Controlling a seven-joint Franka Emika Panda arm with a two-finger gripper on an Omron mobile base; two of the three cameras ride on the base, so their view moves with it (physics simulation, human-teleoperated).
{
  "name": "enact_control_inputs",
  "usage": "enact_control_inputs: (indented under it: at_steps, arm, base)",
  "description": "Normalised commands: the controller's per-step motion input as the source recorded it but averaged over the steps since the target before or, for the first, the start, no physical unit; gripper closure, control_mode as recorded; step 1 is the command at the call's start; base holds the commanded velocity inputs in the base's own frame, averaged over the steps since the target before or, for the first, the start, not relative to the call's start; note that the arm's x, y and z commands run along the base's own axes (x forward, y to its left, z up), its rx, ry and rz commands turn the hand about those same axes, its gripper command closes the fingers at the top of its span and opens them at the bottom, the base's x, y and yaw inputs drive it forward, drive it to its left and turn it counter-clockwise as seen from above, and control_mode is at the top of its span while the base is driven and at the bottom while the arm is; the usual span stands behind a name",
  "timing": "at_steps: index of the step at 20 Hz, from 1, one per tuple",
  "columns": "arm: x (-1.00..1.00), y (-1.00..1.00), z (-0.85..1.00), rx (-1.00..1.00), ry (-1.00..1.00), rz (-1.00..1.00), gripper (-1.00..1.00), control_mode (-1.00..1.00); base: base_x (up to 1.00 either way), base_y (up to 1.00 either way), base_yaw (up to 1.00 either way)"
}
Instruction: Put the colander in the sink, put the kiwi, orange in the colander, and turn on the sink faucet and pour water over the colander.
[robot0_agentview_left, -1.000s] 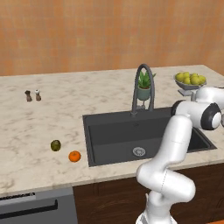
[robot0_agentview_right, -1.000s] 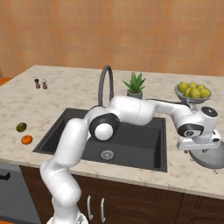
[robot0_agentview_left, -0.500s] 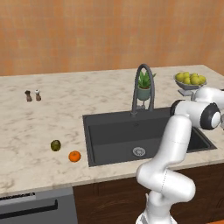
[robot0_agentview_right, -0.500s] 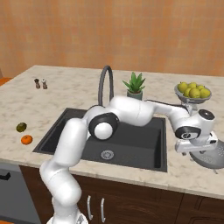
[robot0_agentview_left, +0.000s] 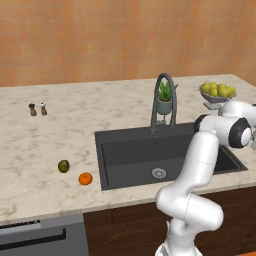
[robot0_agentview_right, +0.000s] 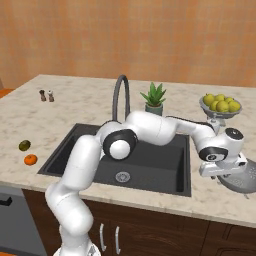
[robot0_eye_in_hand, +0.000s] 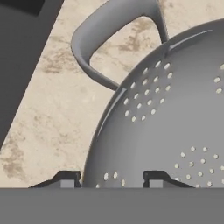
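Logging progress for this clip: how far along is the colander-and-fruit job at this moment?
Nothing is finished yet. The colander sits on the counter right of the sink, not in it. In hand: the gripper is at its rim, jaws straddling the wall; a firm grip cannot be confirmed. Left to do: move it into the sink, add the kiwi and orange, which lie on the counter left of the sink, then run the sink faucet; no water flows.

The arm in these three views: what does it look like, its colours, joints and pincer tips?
The arm is glossy white, built of rounded tubular links, with dark grey to black round caps and rings at the joints, most plainly at the elbow and at the wrist. No cables show. The pincer ends in two small dark tips, each with a paler grey pad face.
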Motion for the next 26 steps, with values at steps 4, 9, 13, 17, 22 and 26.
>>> enact_control_inputs:
  at_steps: [4,9,13,17,22,26]
  arm:
    - [-0.02,0.01,-0.1,0.0,0.0,0.04,1.0,-1.0]
    - [-0.29,0.4,-0.01,0.0,0.0,0.07,1.0,-1.0]
    - [-0.51,0.95,0.03,0.0,-0.07,0.1,1.0,-1.0]
    - [-0.41,1.0,0.21,-0.05,-0.08,0.09,1.0,-1.0]
    - [-0.15,1.0,0.32,-0.12,-0.1,0.09,1.0,-1.0]
    - [0.0,1.0,0.24,-0.15,-0.1,0.08,1.0,-1.0]
  base:
    - [0.0,0.0,0.0]
    - [0.0,0.0,0.0]
    - [0.0,0.0,0.0]
    - [0.0,0.0,0.0]
    - [0.0,0.0,0.0]
    - [0.0,0.0,0.0]
